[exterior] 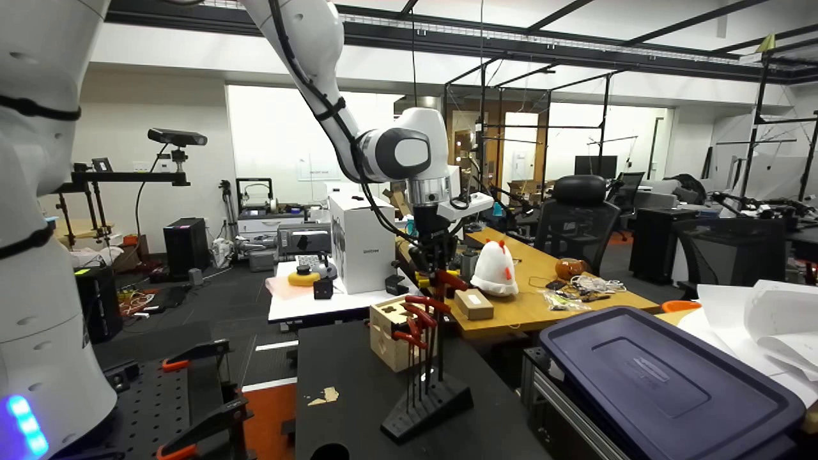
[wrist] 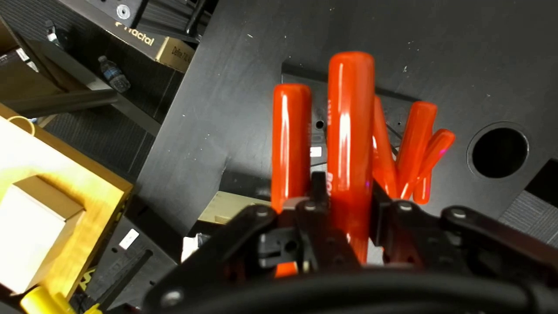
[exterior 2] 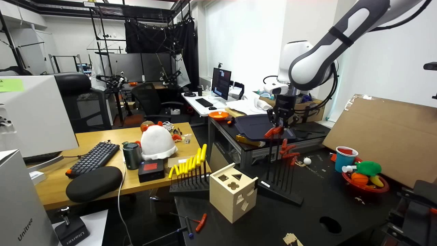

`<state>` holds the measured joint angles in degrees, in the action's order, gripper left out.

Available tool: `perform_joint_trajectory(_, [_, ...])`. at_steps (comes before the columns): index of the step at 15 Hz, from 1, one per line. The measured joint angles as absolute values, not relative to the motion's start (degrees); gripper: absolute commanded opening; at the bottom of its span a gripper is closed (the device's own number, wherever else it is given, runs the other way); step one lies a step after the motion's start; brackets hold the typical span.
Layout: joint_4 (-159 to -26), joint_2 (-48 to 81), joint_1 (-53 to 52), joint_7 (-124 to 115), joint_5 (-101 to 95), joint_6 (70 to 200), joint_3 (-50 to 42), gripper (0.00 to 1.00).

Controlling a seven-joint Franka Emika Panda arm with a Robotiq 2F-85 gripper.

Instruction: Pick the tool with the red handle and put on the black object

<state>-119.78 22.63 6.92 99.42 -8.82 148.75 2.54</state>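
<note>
The gripper [wrist: 351, 187] is clamped on the handle of a red-handled tool [wrist: 351, 126], its jaws meeting the grip from both sides. The tool's shaft is upright at the black stand [exterior: 427, 412] (whether its tip is seated cannot be determined). Other red keys [wrist: 417, 137] occupy that stand, near a wooden shape box [exterior 2: 232, 198] on the black table [exterior 2: 259, 223].

- In an exterior view, robot base [exterior: 45, 358] close at left edge; lens angled down over black table [exterior: 345, 364], tool rack [exterior: 428, 409] nearer than wooden cube [exterior: 383, 338].
- In an exterior view, arm [exterior 2: 324, 54] at upper right; cube partly before rack.
- Both exterior views share table, rack, cube.
- Wrist view: steeply down, red handle [wrist: 351, 113] very near, gripper [wrist: 351, 192] along bottom edge; shares rack.
</note>
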Motion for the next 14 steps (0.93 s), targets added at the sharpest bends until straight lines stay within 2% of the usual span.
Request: perform_joint_trajectory(14, [-120.3,22.9,6.9,97.2,-11.2,150.6,1.8,0.06])
